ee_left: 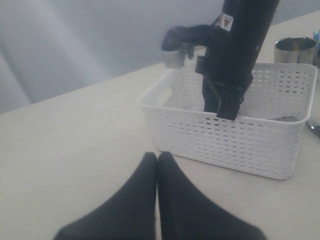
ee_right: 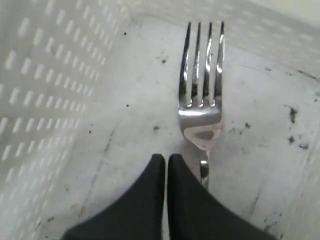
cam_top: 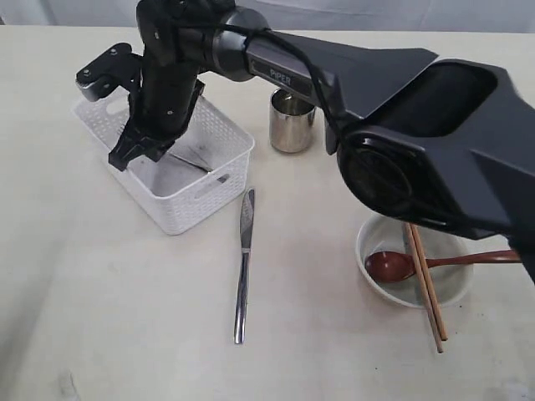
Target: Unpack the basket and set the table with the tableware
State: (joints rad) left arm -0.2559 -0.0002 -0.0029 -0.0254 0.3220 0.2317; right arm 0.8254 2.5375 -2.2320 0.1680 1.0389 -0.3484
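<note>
**While the fork lies in the basket, both jaws are clenched**

Where the table [cam_top: 125,334] lies nearest the exterior camera, to the right, the bowl [cam_top: 451,284] stands upright. The spoon [cam_top: 393,266] rests in it, handle out over the right rim. The chopsticks [cam_top: 426,288] lie across the bowl, their ends projecting past its near rim. Left of the bowl and apart from it, the knife [cam_top: 243,263] lies flat, blade pointing away towards the basket [cam_top: 196,205]. The basket sits further back on the left. The right arm [cam_top: 368,75] reaches across from the right and down into it. The right jaws are clenched tip to tip, with nothing seen between them. The fork [ee_right: 202,100] lies flat on the basket floor just beside them, its handle passing under one tip. Contact there cannot be confirmed. Beyond the basket, to its right, the cup [cam_top: 292,125] stands upright. The left jaws are likewise clenched and empty, high over bare table, near the basket's side wall.
</note>
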